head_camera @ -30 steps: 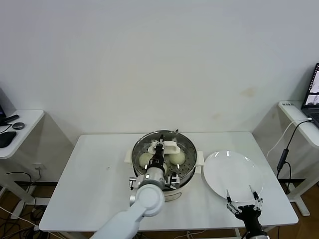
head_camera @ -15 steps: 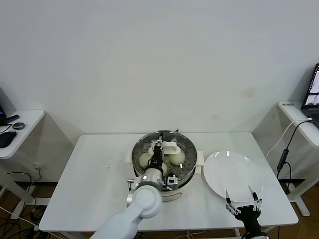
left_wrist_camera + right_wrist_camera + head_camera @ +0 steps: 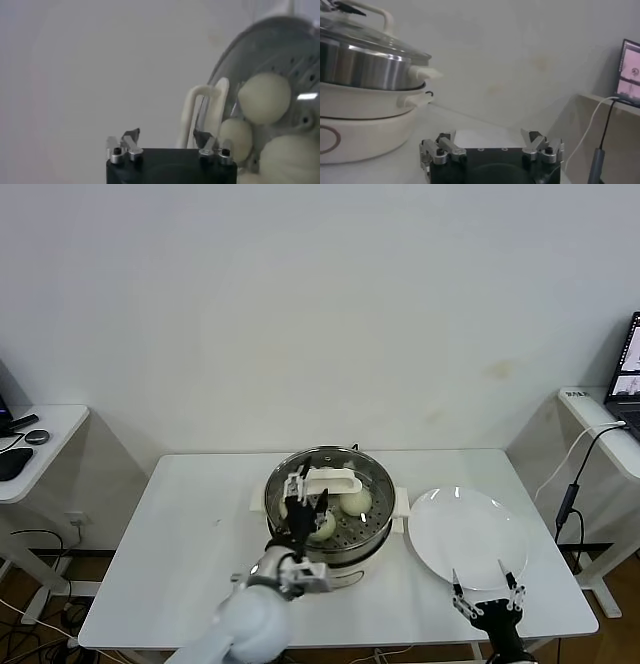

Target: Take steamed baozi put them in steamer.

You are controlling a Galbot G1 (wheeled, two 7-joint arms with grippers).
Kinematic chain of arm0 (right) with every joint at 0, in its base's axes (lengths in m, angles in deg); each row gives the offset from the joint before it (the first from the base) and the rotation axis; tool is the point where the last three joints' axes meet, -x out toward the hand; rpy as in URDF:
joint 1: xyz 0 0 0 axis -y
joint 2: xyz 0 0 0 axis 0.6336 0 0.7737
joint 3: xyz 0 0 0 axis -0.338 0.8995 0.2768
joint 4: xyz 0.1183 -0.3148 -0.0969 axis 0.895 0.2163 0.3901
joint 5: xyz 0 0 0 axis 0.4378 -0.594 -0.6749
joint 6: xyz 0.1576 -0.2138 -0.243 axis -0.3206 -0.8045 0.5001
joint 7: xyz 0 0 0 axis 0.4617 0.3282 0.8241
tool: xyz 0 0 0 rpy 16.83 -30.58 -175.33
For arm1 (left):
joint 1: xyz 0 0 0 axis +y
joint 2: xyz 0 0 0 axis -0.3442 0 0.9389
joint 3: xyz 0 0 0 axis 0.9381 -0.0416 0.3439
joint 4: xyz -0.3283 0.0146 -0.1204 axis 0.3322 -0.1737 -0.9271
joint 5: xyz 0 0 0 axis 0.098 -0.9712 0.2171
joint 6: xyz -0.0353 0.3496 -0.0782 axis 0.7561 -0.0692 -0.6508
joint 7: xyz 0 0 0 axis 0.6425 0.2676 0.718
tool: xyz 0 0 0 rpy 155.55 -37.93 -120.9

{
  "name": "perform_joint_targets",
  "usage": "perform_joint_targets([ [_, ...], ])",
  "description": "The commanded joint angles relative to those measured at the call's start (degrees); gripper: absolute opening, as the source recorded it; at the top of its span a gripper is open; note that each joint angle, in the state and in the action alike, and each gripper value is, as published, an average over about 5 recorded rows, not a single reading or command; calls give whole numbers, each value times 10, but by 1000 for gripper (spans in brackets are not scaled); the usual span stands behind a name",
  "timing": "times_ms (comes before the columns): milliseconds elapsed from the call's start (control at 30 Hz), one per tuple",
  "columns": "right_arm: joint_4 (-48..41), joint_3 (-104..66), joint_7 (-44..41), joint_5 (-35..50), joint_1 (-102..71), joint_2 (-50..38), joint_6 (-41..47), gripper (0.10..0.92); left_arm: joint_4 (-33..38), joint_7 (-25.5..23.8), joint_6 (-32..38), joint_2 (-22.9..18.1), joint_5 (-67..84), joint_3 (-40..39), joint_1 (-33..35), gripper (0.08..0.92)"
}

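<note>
The steamer (image 3: 372, 527) stands mid-table with its glass lid on, the lid's white handle (image 3: 335, 480) on top. Cream baozi (image 3: 355, 501) lie on the perforated tray under the glass; in the left wrist view three baozi (image 3: 264, 98) show beside the lid handle (image 3: 205, 107). My left gripper (image 3: 305, 496) hangs over the steamer's near side, open, holding nothing; its fingertips (image 3: 131, 136) stand apart just short of the handle. My right gripper (image 3: 486, 588) waits open at the table's front right, empty (image 3: 490, 142).
A flat white plate (image 3: 467, 534) lies right of the steamer, just beyond the right gripper. The steamer's white base and side handle (image 3: 422, 73) show in the right wrist view. Side desks flank the table; a cable (image 3: 570, 489) hangs at the right.
The left gripper was shut on the lid's white handle; it has opened, let the handle go, and drawn back toward me. The right arm has not moved.
</note>
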Motion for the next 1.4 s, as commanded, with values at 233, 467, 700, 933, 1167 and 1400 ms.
perform_joint_targets([
  [233, 6, 25, 7, 70, -15, -14, -10, 823, 164, 166, 305, 9, 659, 428, 465, 823],
  [467, 11, 64, 14, 120, -32, -39, 15, 823, 103, 108, 378, -24, 678, 423, 536, 823],
  [700, 25, 76, 18, 122, -44, -39, 31, 823, 11, 44, 431, -36, 694, 433, 505, 823],
  [933, 30, 78, 22, 121, -53, -38, 30, 823, -19, 33, 431, -32, 686, 437, 496, 823],
  [1167, 35, 79, 21, 121, -61, -34, 31, 823, -28, 25, 429, -27, 676, 432, 486, 823],
  [1400, 42, 76, 19, 120, -69, -34, 31, 823, -37, 21, 428, -24, 673, 426, 476, 823],
])
